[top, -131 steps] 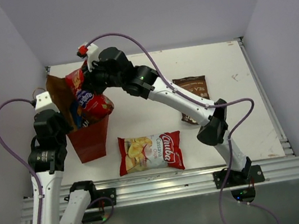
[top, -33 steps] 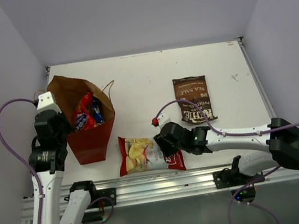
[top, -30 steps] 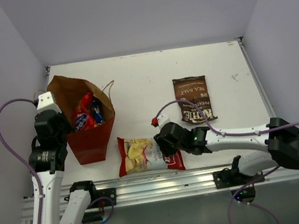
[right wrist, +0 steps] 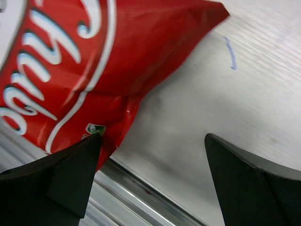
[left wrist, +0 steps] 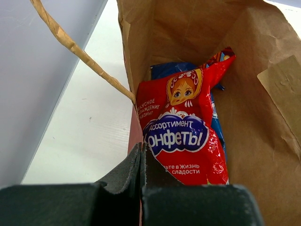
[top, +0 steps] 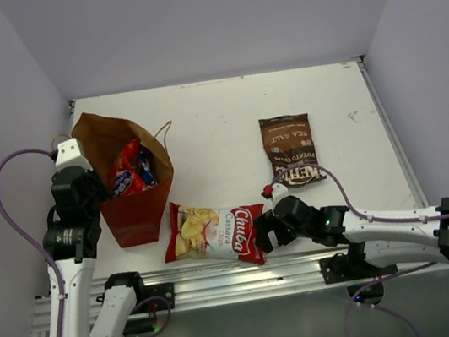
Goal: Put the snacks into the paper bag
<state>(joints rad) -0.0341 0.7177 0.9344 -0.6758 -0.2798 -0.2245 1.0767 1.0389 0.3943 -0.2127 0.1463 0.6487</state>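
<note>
Right end effector (top: 262, 233) had its jaws spread wide, with nothing held between them. It sat low on the counter (top: 210, 128), right at the red corner of the cassava chips bag (top: 213, 232). In the right wrist view, one finger (right wrist: 56, 179) was at the edge of that bag (touching or not, I could not tell), and the other finger was over bare counter. The cassava chips bag lay flat and a bit tilted near the front edge, just beside the paper bag (top: 138, 216). The left end effector (left wrist: 141, 188) was squeezed tight on the paper bag's wall. The paper bag stood up with its mouth open. Inside it were a red candy bag (left wrist: 183, 127) and a blue bag (left wrist: 164, 70) behind it. The brown Kettle bag (top: 290, 151) lay flat on the counter, well apart from the paper bag.
</note>
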